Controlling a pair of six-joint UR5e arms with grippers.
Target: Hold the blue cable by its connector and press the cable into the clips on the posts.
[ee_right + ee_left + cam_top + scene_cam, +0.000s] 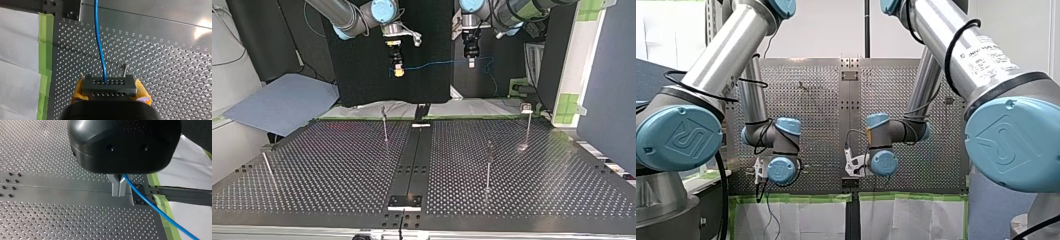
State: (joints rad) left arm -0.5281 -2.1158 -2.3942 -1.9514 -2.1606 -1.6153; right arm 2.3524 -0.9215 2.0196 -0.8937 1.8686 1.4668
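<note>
Both grippers hang above the perforated table's (pixel 337 165) far edge in the top view, the blue cable (pixel 437 63) strung between them. My right gripper (pixel 109 88) clamps yellow pads (pixel 79 90) on the dark connector (pixel 109 83). My left gripper (pixel 119 190) pinches the cable. Slim posts (pixel 488 165) stand well apart below, with open room between.

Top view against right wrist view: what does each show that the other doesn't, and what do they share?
Only the top view: both arms, the blue cable strung between my right gripper and my left gripper, and all four posts standing free of it. Only the right wrist view: the black connector with its rows of holes, clamped between the yellow pads, the cable running out of it. Both: the cable, my right gripper, the perforated table, one post.
</note>
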